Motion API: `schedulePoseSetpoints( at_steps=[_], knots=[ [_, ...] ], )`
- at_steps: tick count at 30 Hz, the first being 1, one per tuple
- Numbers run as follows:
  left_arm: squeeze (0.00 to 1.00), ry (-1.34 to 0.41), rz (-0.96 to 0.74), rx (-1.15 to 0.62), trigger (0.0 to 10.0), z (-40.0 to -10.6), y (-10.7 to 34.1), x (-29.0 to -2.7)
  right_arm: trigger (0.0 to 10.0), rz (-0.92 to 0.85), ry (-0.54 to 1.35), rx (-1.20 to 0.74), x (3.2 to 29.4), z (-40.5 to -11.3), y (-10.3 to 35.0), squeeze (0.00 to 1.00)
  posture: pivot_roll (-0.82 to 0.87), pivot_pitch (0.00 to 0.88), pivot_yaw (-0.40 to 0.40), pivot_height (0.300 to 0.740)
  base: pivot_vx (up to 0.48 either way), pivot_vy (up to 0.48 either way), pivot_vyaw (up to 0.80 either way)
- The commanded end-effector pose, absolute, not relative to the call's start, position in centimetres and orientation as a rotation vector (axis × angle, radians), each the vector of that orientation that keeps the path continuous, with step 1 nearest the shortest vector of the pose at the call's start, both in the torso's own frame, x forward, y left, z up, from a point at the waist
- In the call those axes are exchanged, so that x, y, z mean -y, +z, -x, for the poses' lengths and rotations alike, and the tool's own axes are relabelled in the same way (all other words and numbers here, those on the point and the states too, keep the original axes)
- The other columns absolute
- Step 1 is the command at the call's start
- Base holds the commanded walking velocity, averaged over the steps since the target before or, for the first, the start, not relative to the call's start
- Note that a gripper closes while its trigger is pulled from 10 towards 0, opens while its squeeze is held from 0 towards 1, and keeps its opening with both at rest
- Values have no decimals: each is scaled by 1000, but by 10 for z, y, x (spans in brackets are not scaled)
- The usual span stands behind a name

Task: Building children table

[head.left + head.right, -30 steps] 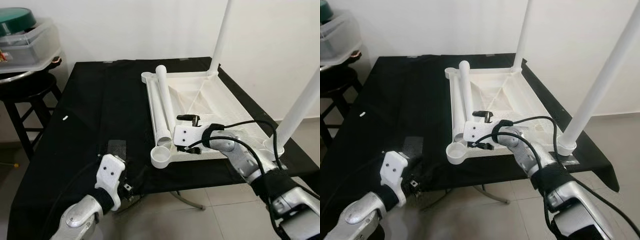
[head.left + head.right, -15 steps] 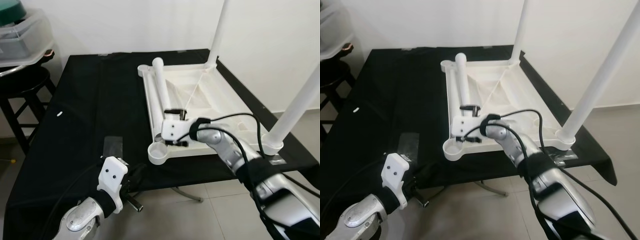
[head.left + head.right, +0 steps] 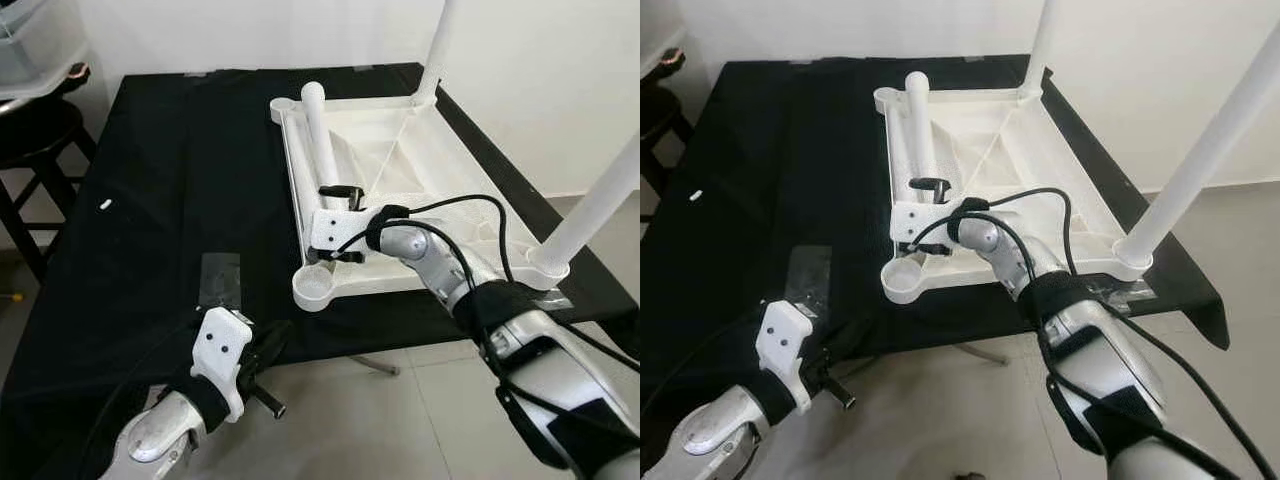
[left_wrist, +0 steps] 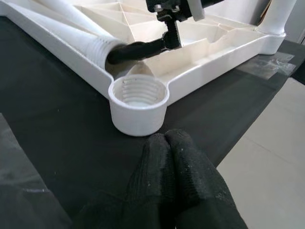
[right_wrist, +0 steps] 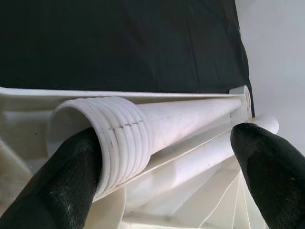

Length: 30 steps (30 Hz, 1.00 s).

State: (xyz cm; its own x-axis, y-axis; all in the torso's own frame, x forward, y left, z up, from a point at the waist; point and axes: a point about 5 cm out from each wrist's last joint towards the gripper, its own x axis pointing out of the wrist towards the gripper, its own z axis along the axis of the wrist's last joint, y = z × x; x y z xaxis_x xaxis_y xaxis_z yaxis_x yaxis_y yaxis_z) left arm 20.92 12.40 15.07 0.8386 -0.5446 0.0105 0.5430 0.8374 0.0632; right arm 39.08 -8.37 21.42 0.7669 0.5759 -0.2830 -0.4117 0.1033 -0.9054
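A white table top (image 3: 440, 170) lies upside down on the black-covered table (image 3: 170, 170). Two white legs stand screwed in, at the far right corner (image 3: 436, 50) and the near right corner (image 3: 590, 215). A loose leg (image 3: 320, 150) lies along the top's left inner edge, its threaded end (image 5: 119, 138) toward me. My right gripper (image 3: 335, 224) is open astride that threaded end, one finger (image 5: 71, 181) against it and the other finger (image 5: 271, 167) apart. The near left socket (image 4: 138, 100) is empty. My left gripper (image 4: 164, 138) is shut on nothing, low at the table's front edge just before that socket.
A dark stool (image 3: 40, 140) with a clear plastic box (image 3: 30, 45) stands at the far left. A tape patch (image 3: 220, 280) and a small white scrap (image 3: 105, 204) lie on the black cloth. A white wall runs behind, and tiled floor (image 3: 400, 420) lies below the front edge.
The camera has tilted and shifted. My right gripper has moved left along the table top to the loose leg's threaded end. The left arm stays low at the front edge.
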Motion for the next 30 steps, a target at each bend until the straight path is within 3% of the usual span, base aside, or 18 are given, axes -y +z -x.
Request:
schedulePoseSetpoints(
  at_steps=[1, 10, 11, 12, 13, 30],
  knots=[
    [0, -578, -62, 8, 10000, -206, 149, -122, 10000, 1323, 688, 144, 85, -394, 212, 0, 28, 206, -73, 740, 0, 0, 0],
    [0, -569, -52, 12, 10000, -205, 150, -121, 10000, 1303, 625, 154, 75, -393, 199, 0, 23, 211, -82, 740, 0, 0, 0],
    [0, -567, -51, 13, 10000, -205, 151, -120, 7255, 1299, 621, 168, 71, -391, 193, 0, 23, 211, -83, 740, 0, 0, 0],
    [0, -565, -51, 13, 10000, -205, 151, -120, 2392, 1297, 619, 176, 68, -390, 190, 0, 23, 211, -83, 740, 0, 0, 0],
    [0, -564, -51, 13, 10000, -205, 151, -120, 0, 1308, 590, 177, 68, -389, 186, 0, 23, 208, -84, 740, 0, 0, 0],
    [0, -557, -59, 12, 10000, -209, 149, -121, 0, 1271, 390, 308, 64, -380, 184, 0, 11, 173, -78, 740, 0, 0, 0]
  ],
)
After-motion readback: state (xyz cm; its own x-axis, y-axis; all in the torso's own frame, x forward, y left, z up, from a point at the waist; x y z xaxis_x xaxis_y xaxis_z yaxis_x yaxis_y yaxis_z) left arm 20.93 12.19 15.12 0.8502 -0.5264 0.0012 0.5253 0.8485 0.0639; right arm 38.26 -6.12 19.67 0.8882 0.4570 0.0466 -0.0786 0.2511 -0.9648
